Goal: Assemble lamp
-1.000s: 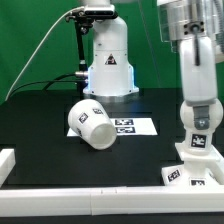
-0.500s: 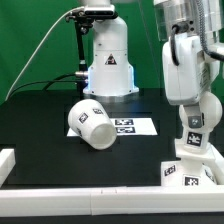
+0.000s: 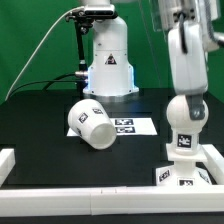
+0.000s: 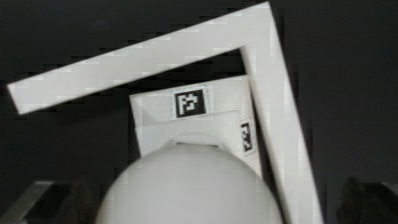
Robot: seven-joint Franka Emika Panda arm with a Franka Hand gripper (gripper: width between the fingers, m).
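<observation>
The bulb [image 3: 184, 146] stands upright on the squarish base [image 3: 180, 174] at the exterior view's right, near the front corner. My gripper [image 3: 184, 130] comes down from above and is open around the bulb. In the wrist view the bulb's round head [image 4: 187, 185] fills the space between my dark fingers [image 4: 36, 203], with the tagged base [image 4: 192, 110] below it. The cup-like shade [image 3: 90, 123] lies on its side at the middle left, apart from the gripper.
The marker board [image 3: 130, 127] lies flat beside the shade. A white L-shaped wall [image 4: 178, 62] runs round the base's corner and along the table's front edge [image 3: 80, 195]. A big white robot body [image 3: 109, 60] stands at the back.
The arm has risen slightly. The bulb and the base under it have shifted slightly left.
</observation>
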